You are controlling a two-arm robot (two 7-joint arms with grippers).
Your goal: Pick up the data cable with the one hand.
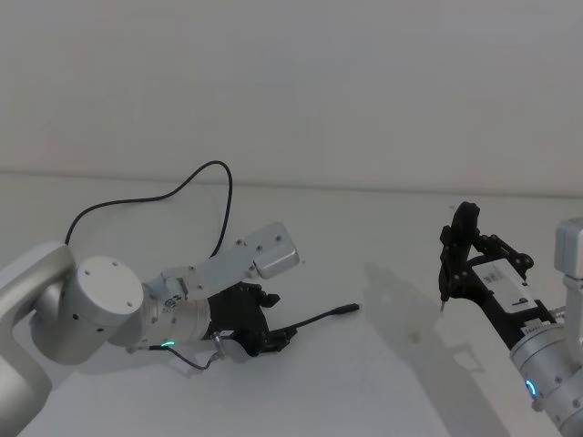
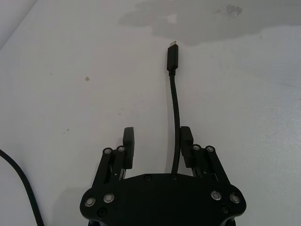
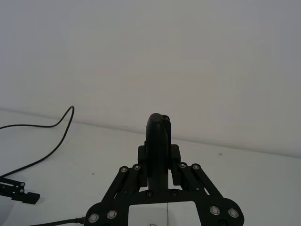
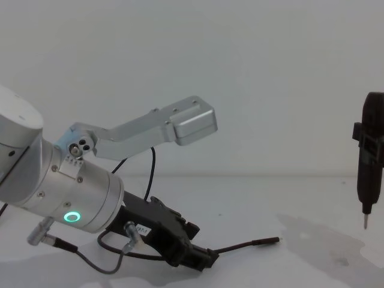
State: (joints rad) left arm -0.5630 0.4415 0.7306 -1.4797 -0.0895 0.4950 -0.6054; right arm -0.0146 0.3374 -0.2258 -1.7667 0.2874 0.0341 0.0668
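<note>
1. In the head view, your left gripper [image 1: 278, 339] lies low over the table [image 1: 383, 237] at about 7 o'clock, aimed toward 3 o'clock.
2. The left wrist view makes the jaws plain: they are wide apart. The cable [image 2: 175, 103] runs between the fingers [image 2: 129, 141], just beside one, unclamped.
3. The plug [image 2: 171, 59] lies on the table ahead of the fingers.
4. The head view adds the cable's far loop, arching back toward 11 o'clock.
5. From the side, the chest view shows the plug end lying flat on the surface.
6. Your right gripper [image 1: 460, 259], at 4 o'clock, is closed on a pen tool [image 4: 372, 156], tip down.
</note>
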